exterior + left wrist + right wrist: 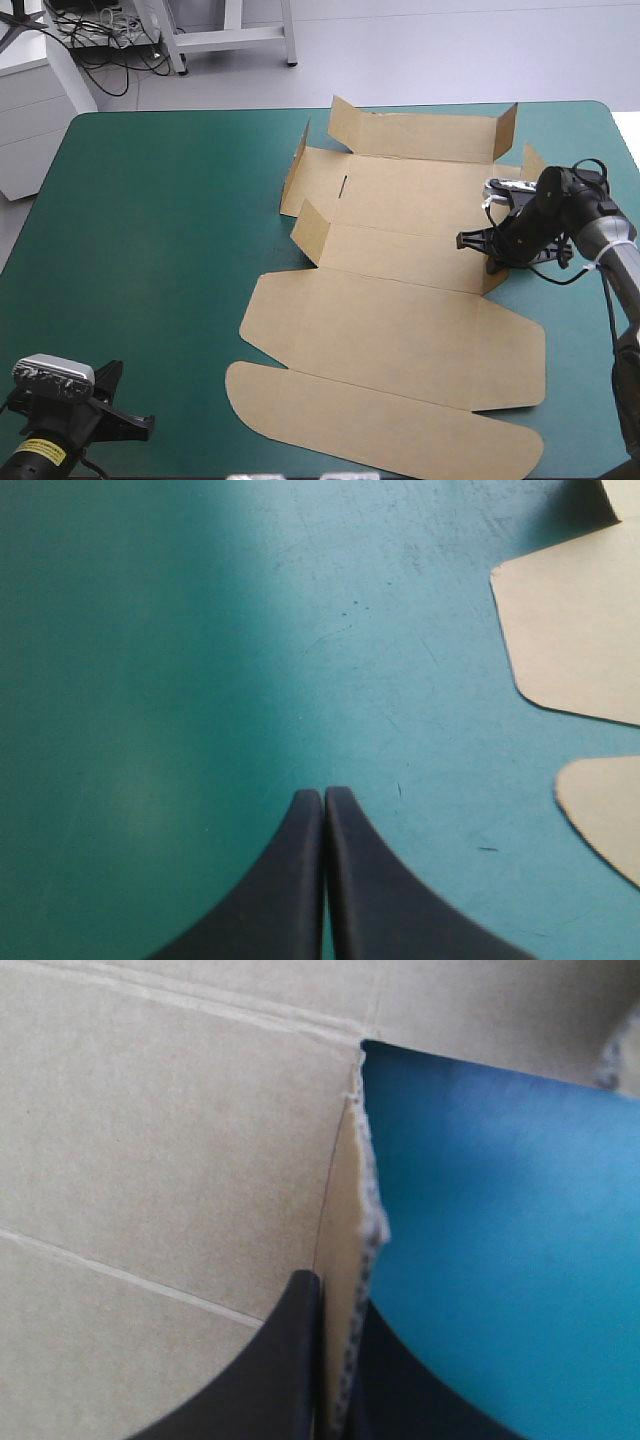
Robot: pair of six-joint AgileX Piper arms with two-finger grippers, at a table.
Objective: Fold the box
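**Q:** How does the box lie?
**A:** The box (pixel 400 330) is a brown sheet, mostly flat, right of centre on the table (pixel 150 250). Its far wall (pixel 420 135) stands raised, with the end tabs angled inward. Two left flaps (pixel 312 232) tilt up. The rounded lid (pixel 380 430) lies flat, nearest the robot.

**Q:** And the grippers?
**A:** The right gripper (pixel 337 1295) pinches the right flap (pixel 345 1210), whose cut edge stands upright between the black fingers (pixel 290 1360). The left gripper (pixel 323 794), fingers pressed together, sits over bare teal-green cover at the near-left corner. The lid's rounded corners lie ahead and to one side of it, apart from it.

**Q:** Where is there open room?
**A:** Bare cover spans the table's left half. The far wall stands near the far edge, the lid reaches close to the near edge, and a strip of cover separates the box from the right edge.
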